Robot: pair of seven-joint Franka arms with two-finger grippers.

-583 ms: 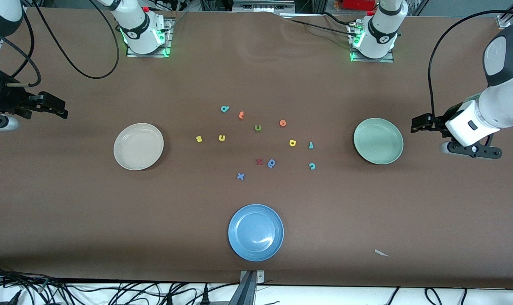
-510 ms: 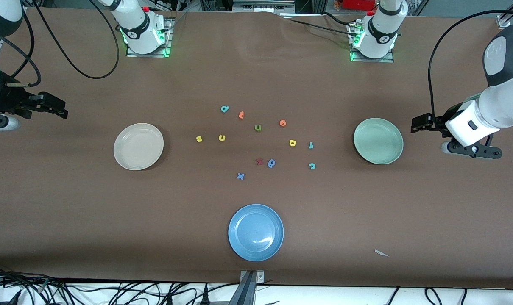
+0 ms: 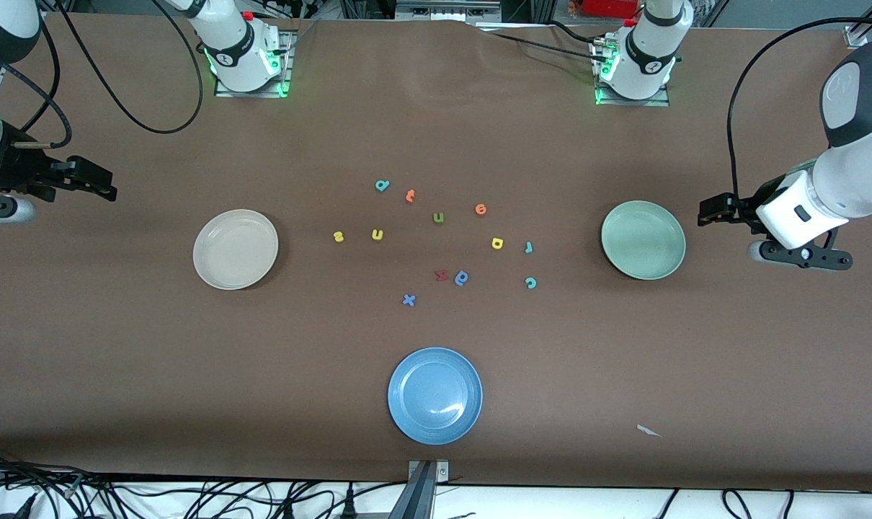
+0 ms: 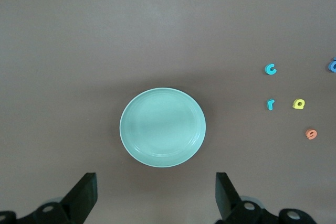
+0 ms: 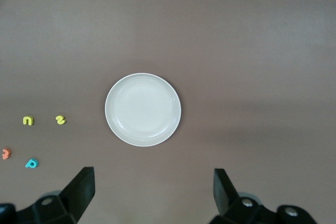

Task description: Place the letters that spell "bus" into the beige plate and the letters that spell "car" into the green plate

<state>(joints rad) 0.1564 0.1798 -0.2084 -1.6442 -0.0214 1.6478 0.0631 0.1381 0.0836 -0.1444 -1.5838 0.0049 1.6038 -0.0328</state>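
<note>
The brown table (image 3: pixel 119 346) is carrying everything, and both arms are waiting above its two short ends.

The left gripper (image 4: pixel 155 195) is hanging over the table's edge at the left arm's end, just outside the green plate (image 3: pixel 643 239), its fingers spread wide with nothing between them. The right gripper (image 5: pixel 152 192) is hanging over the right arm's end, outside the beige plate (image 3: pixel 236 249), its fingers likewise spread and holding nothing.

Both plates are lying flat and bare, each about midway between the long edges. A blue plate (image 3: pixel 434 395) is sitting near the middle of the long edge closest to the front camera.

The letters are lying scattered flat at the table's centre, between the two plates (none is in a plate).

- The yellow "s" (image 3: pixel 339 236) and yellow "u" (image 3: pixel 377 234) are lying side by side toward the beige plate, the "u" with its open end turned away from the front camera.
- The teal "b" (image 3: pixel 382 185) is lying farther from the front camera than those two.
- The yellow "a" (image 3: pixel 497 244) and blue-teal "r" (image 3: pixel 529 247) are lying side by side toward the green plate.
- The teal "c" (image 3: pixel 530 282) is lying nearer the front camera than the "r".

Among them are lying an olive "u" (image 3: pixel 438 218), an orange "e" (image 3: pixel 481 209) and a blue round-bowled letter (image 3: pixel 462 277).
</note>
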